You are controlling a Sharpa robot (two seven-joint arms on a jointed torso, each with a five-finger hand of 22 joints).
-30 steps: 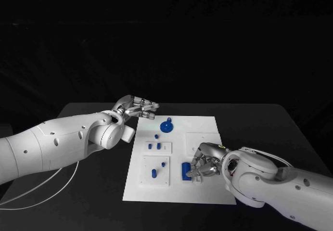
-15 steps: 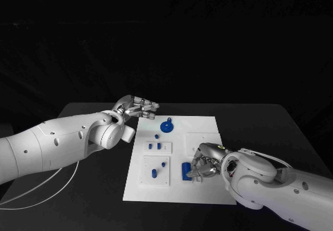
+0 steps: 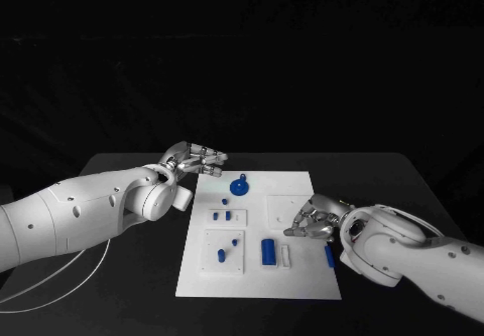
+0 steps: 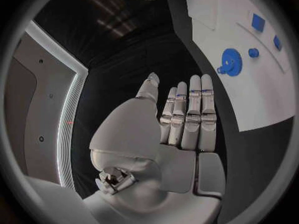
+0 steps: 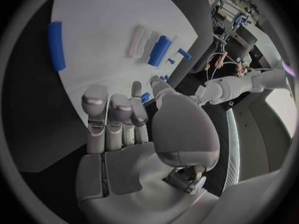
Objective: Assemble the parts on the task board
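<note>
- Left hand hovers by the far left corner of the task board, fingers straight and together, holding nothing
- Blue gear lies on the board's far part, blue bar nearer
- Right hand hangs over the board's right side, empty, fingers loosely curled
- Blue rod lies beside it

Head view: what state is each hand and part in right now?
Left hand: open, holds nothing, at the board's far left corner.
Right hand: holds nothing, fingers curled, over the board.
Gear: flat on the board.
Bar: lying flat.
Rod: lying at the board's right edge.
</note>
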